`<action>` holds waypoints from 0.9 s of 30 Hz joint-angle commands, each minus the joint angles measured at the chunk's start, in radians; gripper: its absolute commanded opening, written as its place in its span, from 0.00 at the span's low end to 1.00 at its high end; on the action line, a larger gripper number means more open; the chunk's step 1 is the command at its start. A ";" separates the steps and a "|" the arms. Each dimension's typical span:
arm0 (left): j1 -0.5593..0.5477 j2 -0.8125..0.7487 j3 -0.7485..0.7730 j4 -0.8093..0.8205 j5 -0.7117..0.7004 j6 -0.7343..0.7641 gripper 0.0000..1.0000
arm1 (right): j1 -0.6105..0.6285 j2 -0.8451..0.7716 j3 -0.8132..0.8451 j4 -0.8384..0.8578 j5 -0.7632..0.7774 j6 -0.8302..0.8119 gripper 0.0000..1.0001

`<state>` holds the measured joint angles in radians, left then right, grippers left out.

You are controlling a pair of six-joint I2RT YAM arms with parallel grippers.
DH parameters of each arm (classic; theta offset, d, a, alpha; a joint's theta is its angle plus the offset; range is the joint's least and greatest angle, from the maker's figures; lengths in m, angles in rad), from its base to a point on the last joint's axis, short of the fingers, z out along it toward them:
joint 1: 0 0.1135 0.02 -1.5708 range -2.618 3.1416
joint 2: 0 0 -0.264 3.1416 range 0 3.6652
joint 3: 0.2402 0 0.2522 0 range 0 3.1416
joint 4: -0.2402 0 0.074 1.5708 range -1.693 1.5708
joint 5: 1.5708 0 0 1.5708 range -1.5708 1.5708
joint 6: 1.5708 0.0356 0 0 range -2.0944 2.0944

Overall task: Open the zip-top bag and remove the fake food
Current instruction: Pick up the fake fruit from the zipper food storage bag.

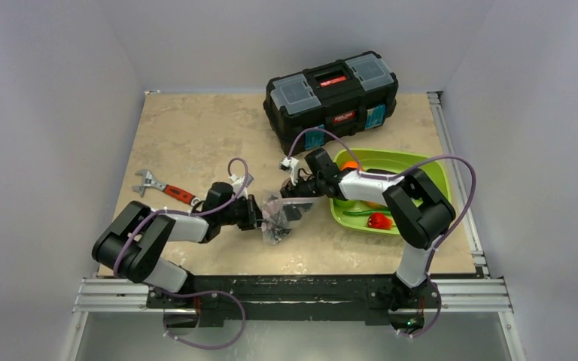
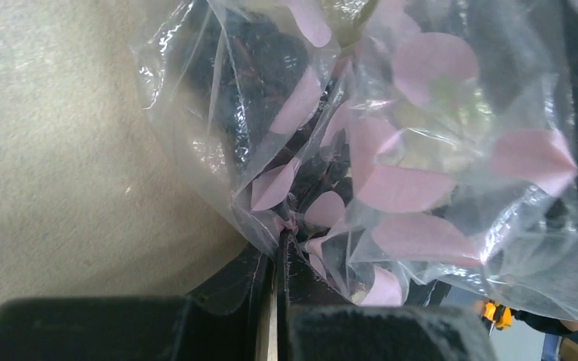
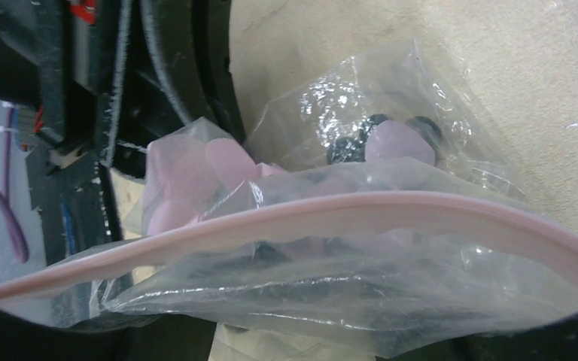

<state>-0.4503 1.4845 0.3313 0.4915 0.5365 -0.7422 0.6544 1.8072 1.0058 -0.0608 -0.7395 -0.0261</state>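
Observation:
The clear zip-top bag (image 1: 280, 214) with pink spots hangs between my two grippers, just above the table. Dark purple grapes (image 3: 354, 147) lie inside it. My left gripper (image 1: 254, 213) is shut on a fold of the bag's plastic (image 2: 282, 237). My right gripper (image 1: 295, 189) is at the bag's upper edge. In the right wrist view its jaws stand apart (image 3: 331, 338), with the pink zip strip (image 3: 331, 218) and loose plastic lying across the gap. An orange (image 1: 348, 164), a red pepper (image 1: 378, 220) and green beans (image 1: 357, 212) lie in the green tray (image 1: 421, 162).
A black toolbox (image 1: 331, 94) stands at the back, right behind the tray. A red-handled wrench (image 1: 167, 189) lies on the table behind the left arm. The tray sits close under the right arm.

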 commanded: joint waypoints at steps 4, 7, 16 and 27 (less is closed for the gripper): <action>-0.026 0.028 0.039 0.034 0.016 -0.005 0.00 | 0.023 0.059 0.022 0.014 0.084 0.048 0.56; -0.025 0.034 0.039 0.040 0.018 -0.006 0.00 | 0.023 0.082 0.029 0.004 0.095 0.047 0.54; -0.016 -0.012 0.007 0.032 -0.020 -0.016 0.30 | 0.019 0.005 0.031 0.004 0.045 0.010 0.04; 0.068 -0.306 -0.121 0.147 0.014 -0.112 0.73 | -0.078 -0.188 -0.013 -0.058 -0.105 -0.189 0.00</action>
<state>-0.4038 1.2869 0.2413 0.5396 0.5182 -0.8181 0.5922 1.6817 1.0035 -0.0883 -0.7677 -0.0956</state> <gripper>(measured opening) 0.683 0.077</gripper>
